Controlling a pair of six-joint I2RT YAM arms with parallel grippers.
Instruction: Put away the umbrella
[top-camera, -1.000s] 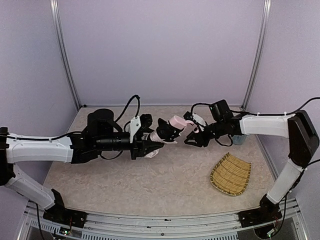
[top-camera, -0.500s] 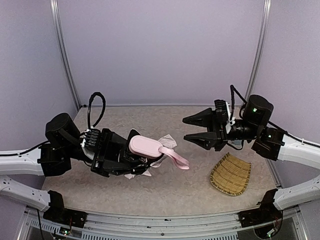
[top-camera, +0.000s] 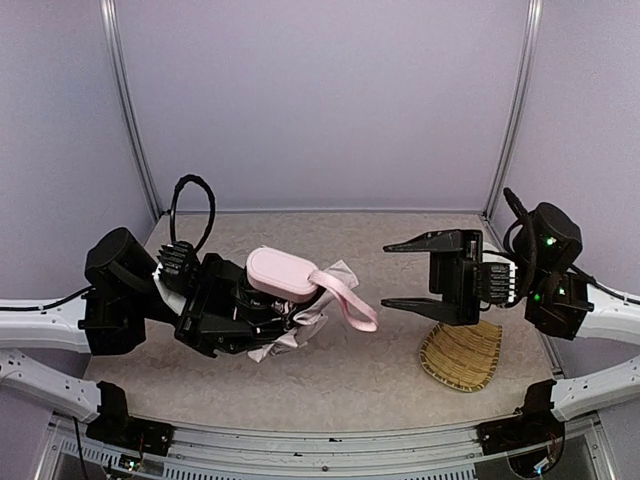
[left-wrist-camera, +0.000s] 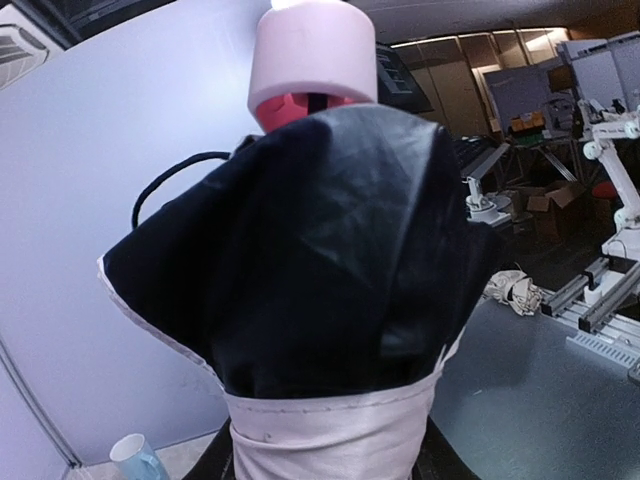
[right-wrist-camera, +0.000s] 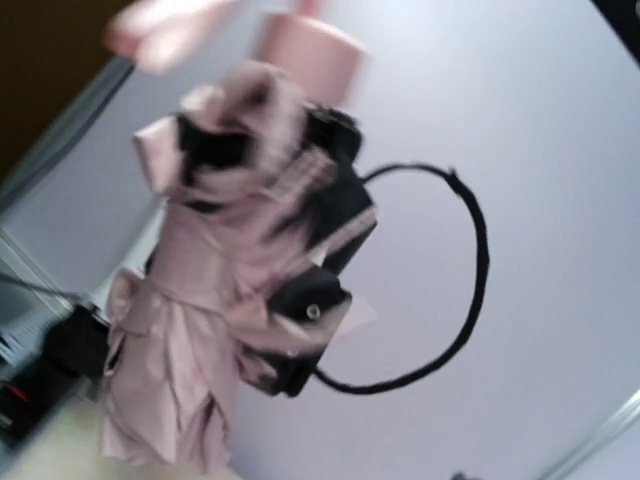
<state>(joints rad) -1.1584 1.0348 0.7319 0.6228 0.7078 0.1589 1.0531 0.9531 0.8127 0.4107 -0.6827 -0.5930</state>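
The left gripper (top-camera: 240, 305) pinched the umbrella (top-camera: 283, 274) by its loose fabric above the counter (top-camera: 330, 370); the right gripper (top-camera: 388, 275) gaped nearby, apart. Bunched cloth could slip free, dropping it.

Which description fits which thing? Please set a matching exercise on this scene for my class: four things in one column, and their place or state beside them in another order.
Things
1. umbrella
2. strap
3. right pincer
4. tray

Place or state
A. wide open, holding nothing
B. woven straw, lying on the table
C. gripped by the left pincer
D. pink loop, dangling loose

Pairs: 1-C; 2-D; 3-A; 4-B
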